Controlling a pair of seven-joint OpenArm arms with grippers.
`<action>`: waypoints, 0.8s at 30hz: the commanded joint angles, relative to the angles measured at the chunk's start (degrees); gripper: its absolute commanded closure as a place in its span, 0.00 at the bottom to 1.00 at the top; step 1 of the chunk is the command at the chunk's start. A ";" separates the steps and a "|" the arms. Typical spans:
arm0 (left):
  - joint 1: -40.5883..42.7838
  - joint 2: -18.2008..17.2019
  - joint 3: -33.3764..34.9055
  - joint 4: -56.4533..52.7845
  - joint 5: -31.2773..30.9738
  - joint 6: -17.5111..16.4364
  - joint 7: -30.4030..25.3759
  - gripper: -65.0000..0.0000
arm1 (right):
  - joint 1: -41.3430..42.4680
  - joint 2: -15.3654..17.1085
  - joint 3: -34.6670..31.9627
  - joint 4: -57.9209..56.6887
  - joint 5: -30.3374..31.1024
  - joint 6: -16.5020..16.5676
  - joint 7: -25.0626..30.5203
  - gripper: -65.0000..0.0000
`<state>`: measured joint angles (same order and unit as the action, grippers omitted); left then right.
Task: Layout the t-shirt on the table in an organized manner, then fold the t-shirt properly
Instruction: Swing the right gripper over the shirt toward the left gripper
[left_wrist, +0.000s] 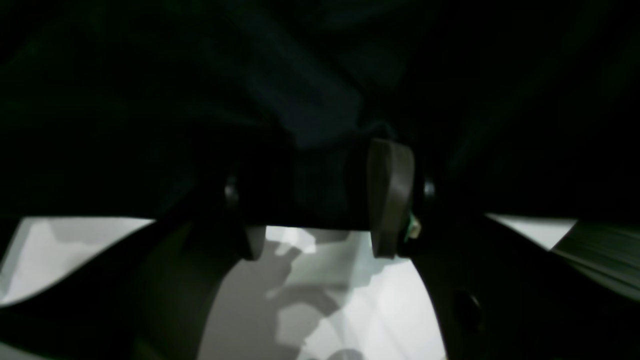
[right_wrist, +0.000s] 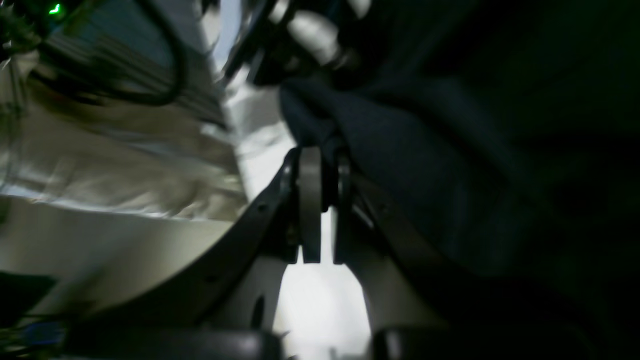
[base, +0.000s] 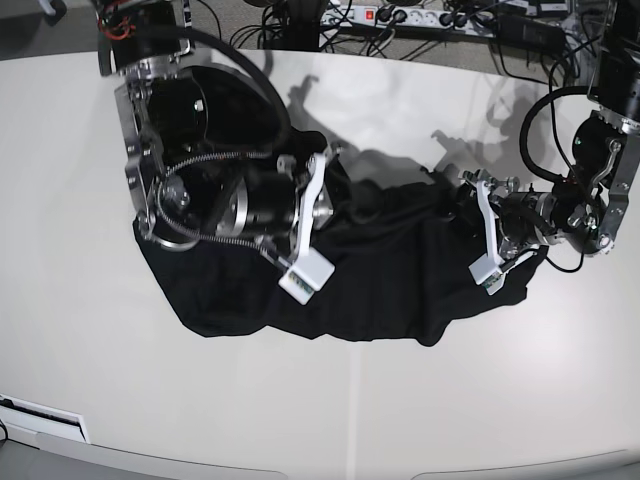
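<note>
My right fingers clench the t-shirt (bunched on the desk); left fingers spread over fabric.

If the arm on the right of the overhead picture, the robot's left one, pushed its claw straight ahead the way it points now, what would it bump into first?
Most likely the t-shirt. In the left wrist view the left gripper stands open with dark fabric filling the space ahead and between its fingers. The table lies beneath; depth is hard to judge.

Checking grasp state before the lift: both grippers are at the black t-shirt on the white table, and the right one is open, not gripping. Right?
Not quite. The right gripper is shut on the t-shirt; the right wrist view shows fabric pinched between its closed jaws. Both grippers are at the shirt on the table.
</note>
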<state>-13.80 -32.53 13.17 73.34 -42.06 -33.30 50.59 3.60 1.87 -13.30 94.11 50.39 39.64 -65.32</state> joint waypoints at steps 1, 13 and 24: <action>-1.09 -0.83 -0.44 0.81 -1.11 -0.20 -0.74 0.52 | 1.81 -0.28 0.22 1.07 -0.87 0.36 1.22 1.00; -1.09 -0.79 -0.44 0.81 -14.91 -6.32 5.44 0.52 | 5.79 -0.26 0.22 0.96 -28.50 -17.94 16.98 1.00; -0.94 5.66 -0.44 0.83 -33.57 -6.70 14.86 0.52 | 5.79 -0.28 0.22 0.92 -29.90 -19.10 17.18 1.00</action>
<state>-13.65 -26.26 13.10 73.34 -74.02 -39.53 66.26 7.99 1.87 -13.30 94.11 19.92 20.53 -49.93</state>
